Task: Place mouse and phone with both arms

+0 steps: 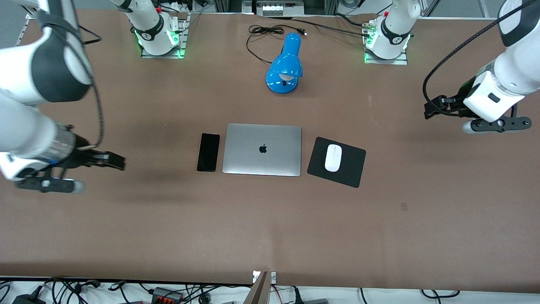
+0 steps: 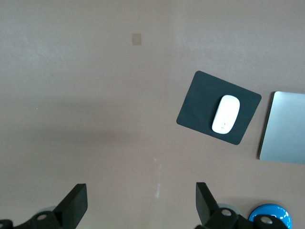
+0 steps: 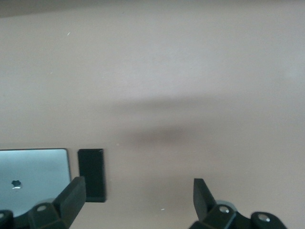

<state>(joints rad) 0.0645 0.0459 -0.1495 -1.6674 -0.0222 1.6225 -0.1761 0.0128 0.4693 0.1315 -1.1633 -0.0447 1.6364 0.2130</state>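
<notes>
Front view: the mouse (image 1: 333, 157) lies flat on a black mouse pad (image 1: 352, 169), its long axis running toward and away from the front camera; the pad sits beside a closed silver laptop (image 1: 262, 150), toward the left arm's end of the counter (image 1: 270, 228); the phone (image 1: 208, 152) lies flat beside the laptop toward the right arm's end, just apart from it, long axis parallel to that of the mouse; a blue desk lamp (image 1: 284, 65) stands farther from the front camera than the laptop. Both items appear placed; judged from this layout, the task is at or near completion.

The left end effector (image 1: 438, 107) hangs over bare counter toward the left arm's end, well apart from the mouse, its tip directed down at the counter; its wrist view shows the fingers (image 2: 76, 202) spread wide and empty. The right end effector (image 1: 114, 161) hangs over bare counter toward the right arm's end, tip directed down at the counter, well apart from the phone; its fingers (image 3: 74, 193) are likewise spread and hold nothing. The left arm is nearer the mouse; the right arm is nearer the phone.
</notes>
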